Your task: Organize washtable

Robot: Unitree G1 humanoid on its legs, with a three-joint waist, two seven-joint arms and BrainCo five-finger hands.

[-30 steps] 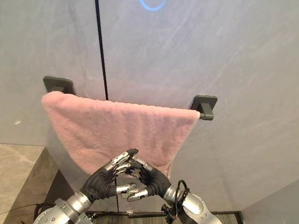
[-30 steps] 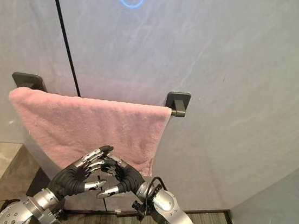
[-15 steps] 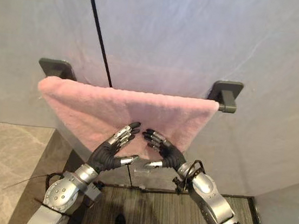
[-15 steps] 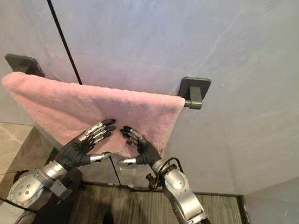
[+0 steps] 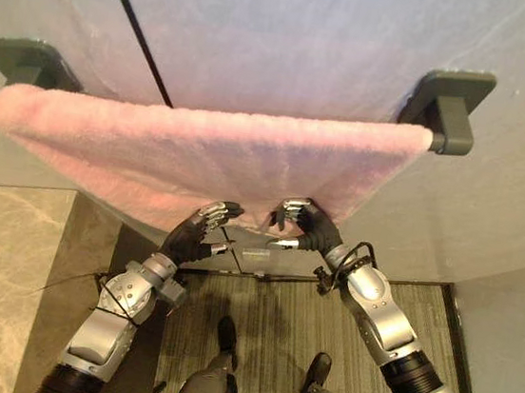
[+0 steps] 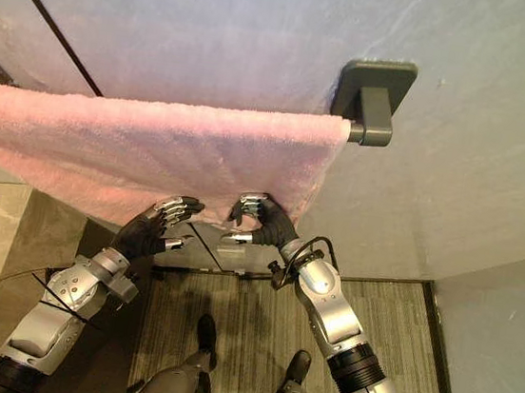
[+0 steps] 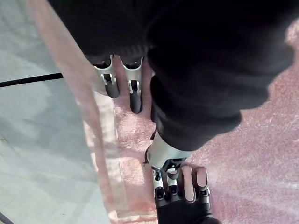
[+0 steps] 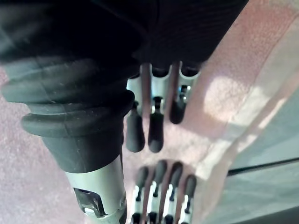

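Observation:
A pink towel (image 5: 201, 151) hangs over a bar on the grey wall, between a dark bracket (image 5: 447, 95) at the right and another bracket (image 5: 25, 60) at the left. Both hands are up at the towel's lower hem, a short way apart. My left hand (image 5: 196, 233) has lightly bent fingers (image 7: 133, 88) whose tips rest on the cloth. My right hand (image 5: 309, 226) has its fingers (image 8: 156, 126) bent onto the hem near the towel's right corner, with the thumb below. Neither hand has cloth gathered in it. Each wrist view shows the other hand's fingertips against the pink cloth.
A black vertical seam (image 5: 135, 27) runs down the wall behind the towel. Below lie a beige marble floor (image 5: 5, 261) at the left and a dark striped mat (image 5: 266, 322) in the middle. A grey side wall (image 5: 507, 313) closes the right.
The camera has moved closer and tipped down. My hands, touching each other in front of the towel before, have parted and moved down to its lower hem.

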